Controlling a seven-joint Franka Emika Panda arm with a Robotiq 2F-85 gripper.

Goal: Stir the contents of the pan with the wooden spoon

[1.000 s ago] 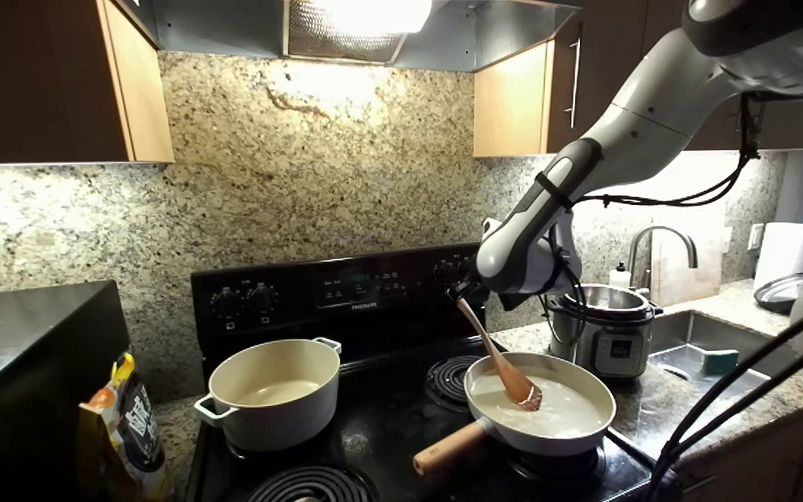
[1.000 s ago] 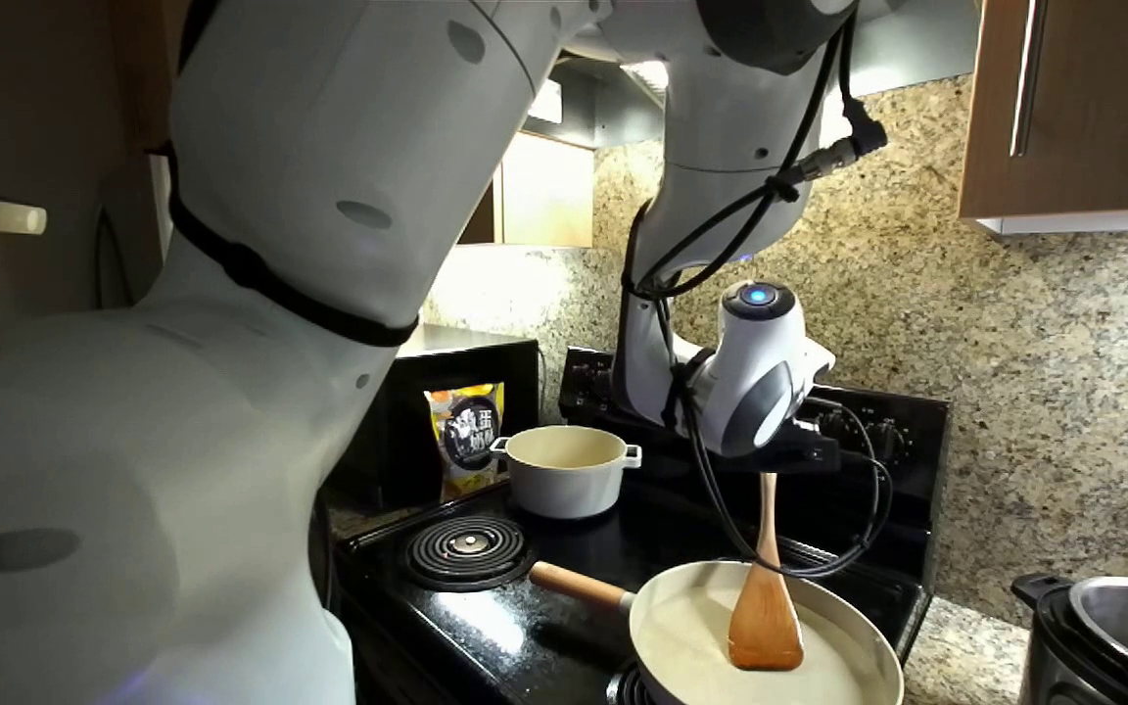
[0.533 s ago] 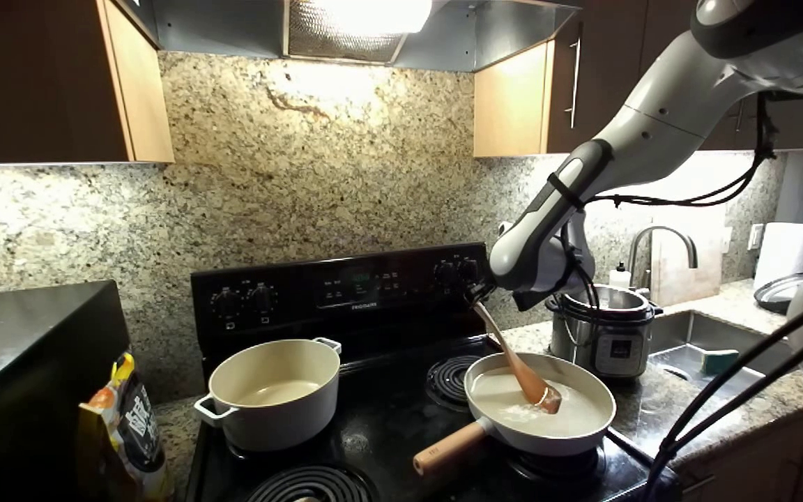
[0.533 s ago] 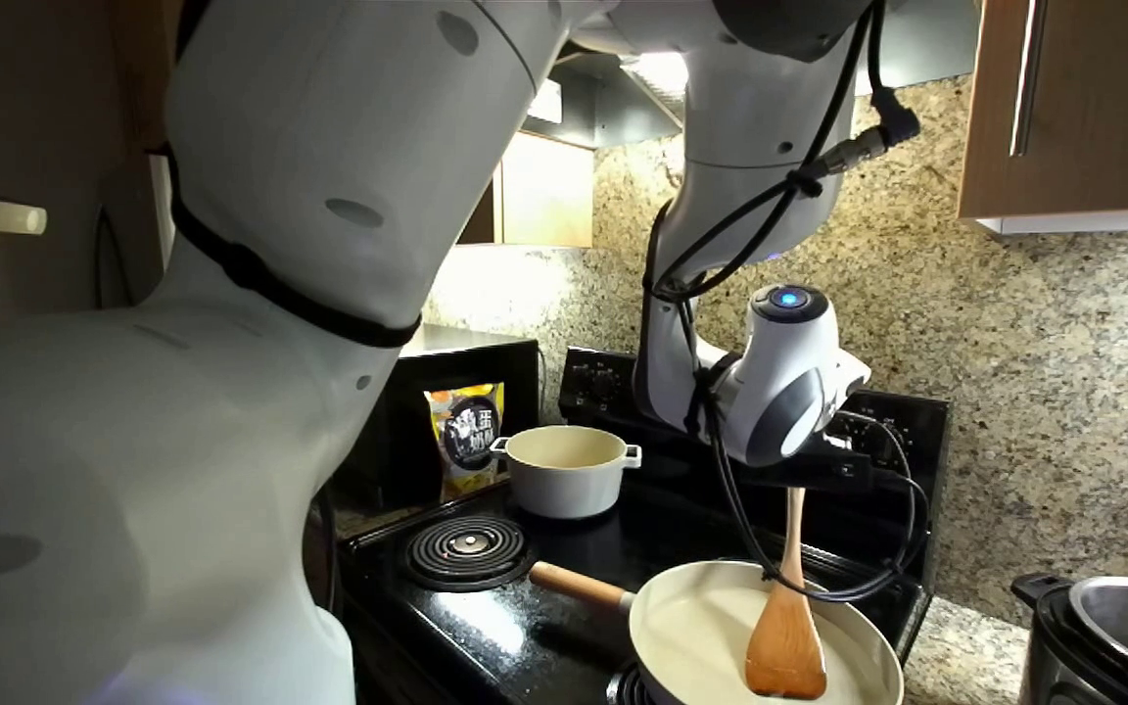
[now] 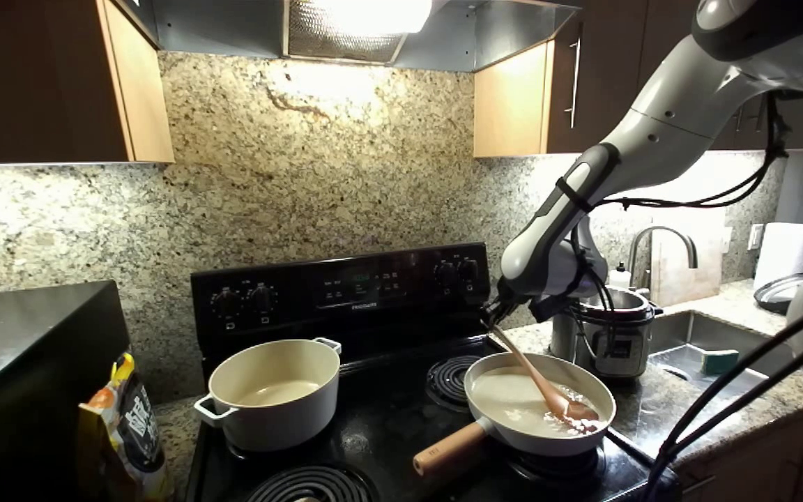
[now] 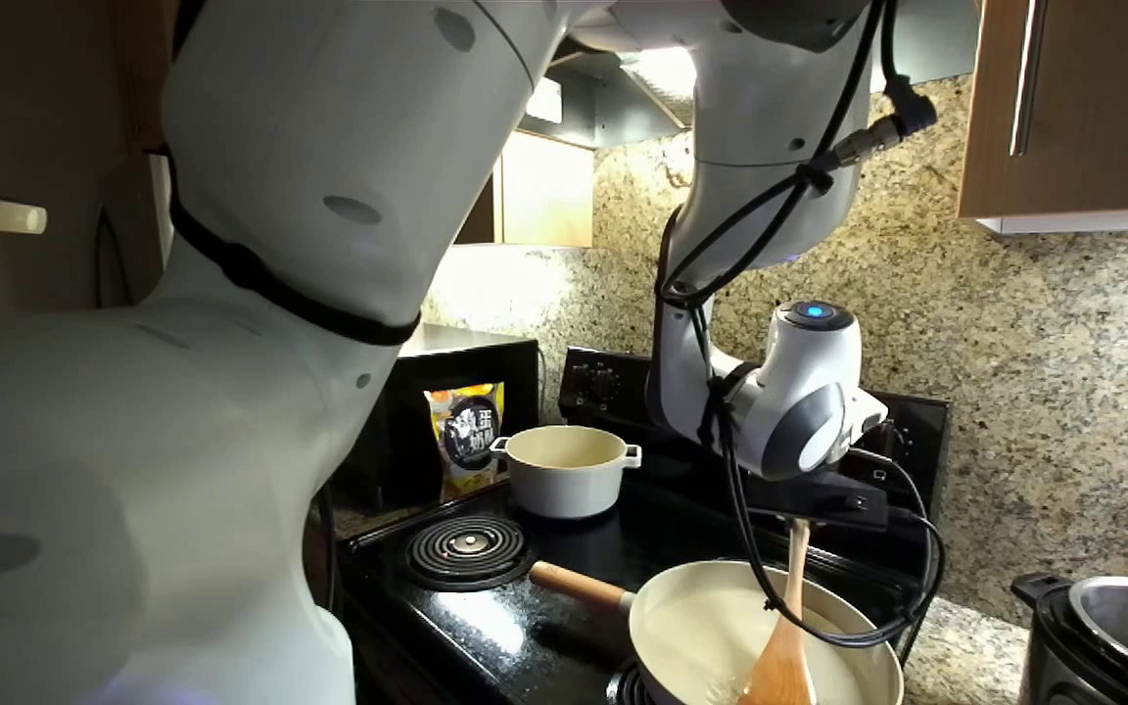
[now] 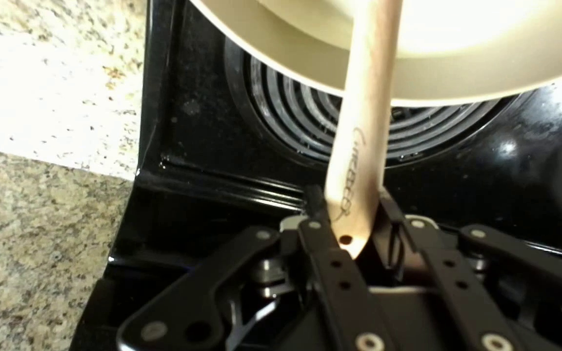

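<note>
- In an exterior view, a wide, shallow cream-white pan [image 5: 548, 446], its thick, light wooden handle pointing to eight o'clock.
- The reddish-brown wooden spoon [image 5: 547, 388] leans, its head dipped in the pan toward four o'clock, its handle rising between ten and eleven; the handle's pale end has a small hole.
- The contents [image 5: 502, 394], pale off-white, cover the pan's bottom, smooth near nine o'clock, flecked white around the spoon's head.

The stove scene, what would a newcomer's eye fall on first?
Probably the white robot arm, filling the left of an exterior view and arched over the stove. Next, its tool, shut on the handle of a wooden spoon that slants into the cream frying pan, its broad end dipped in pale contents. A deeper two-handled pot stands left of the pan in both exterior views.
</note>
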